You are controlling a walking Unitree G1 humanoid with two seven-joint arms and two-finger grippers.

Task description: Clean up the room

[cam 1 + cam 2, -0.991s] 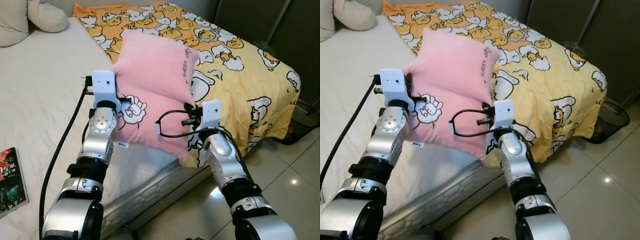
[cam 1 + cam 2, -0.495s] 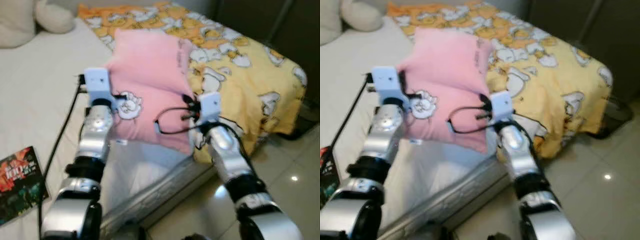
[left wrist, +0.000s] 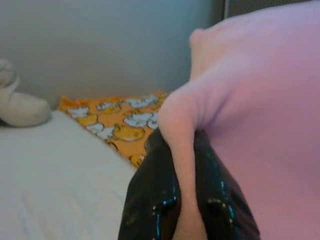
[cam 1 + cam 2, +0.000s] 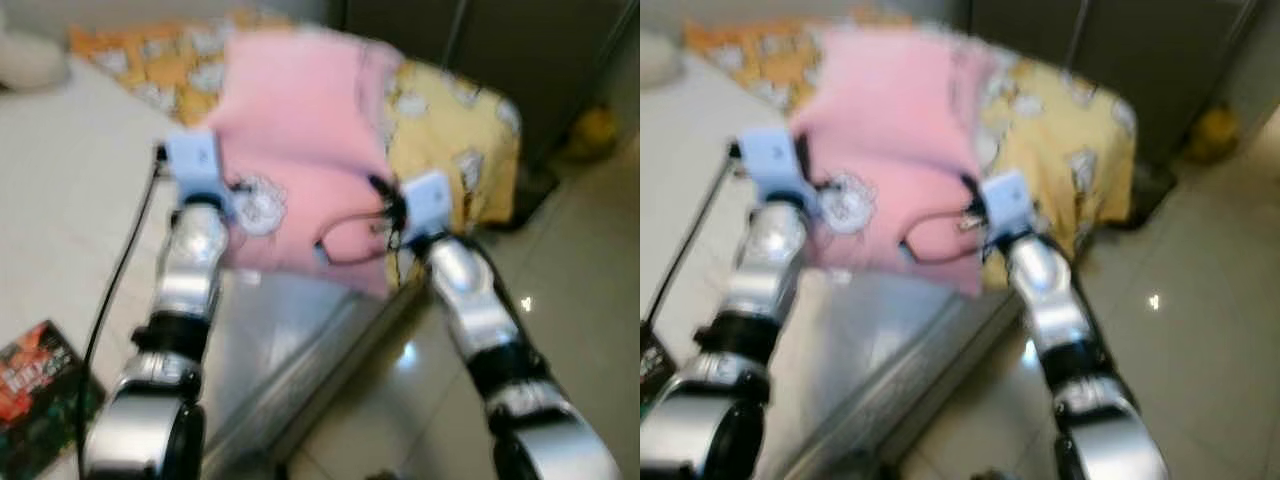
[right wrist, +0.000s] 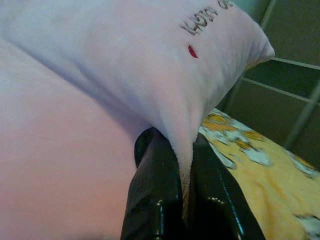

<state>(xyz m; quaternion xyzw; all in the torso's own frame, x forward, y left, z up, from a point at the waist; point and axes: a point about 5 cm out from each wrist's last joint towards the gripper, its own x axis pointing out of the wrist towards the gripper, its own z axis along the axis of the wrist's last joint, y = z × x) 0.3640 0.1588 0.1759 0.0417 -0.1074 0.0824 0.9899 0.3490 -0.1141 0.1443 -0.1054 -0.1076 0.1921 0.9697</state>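
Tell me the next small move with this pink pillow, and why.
Probably draw it a bit further back toward the bed's near edge, away from the cream pillow, before lowering. Both grippers, left and right, are shut on edges of the pink pillow, which hangs lifted above the bed's edge, partly over the yellow duck blanket. The head views are blurred, so go slowly.

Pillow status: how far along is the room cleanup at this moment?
Done: the pink pillow is lifted clear of the white mattress. In hand: the left gripper and right gripper each pinch an edge of it, holding it up in front of the yellow duck blanket. Left: it has not been set down anywhere, and a book lies on the mattress.
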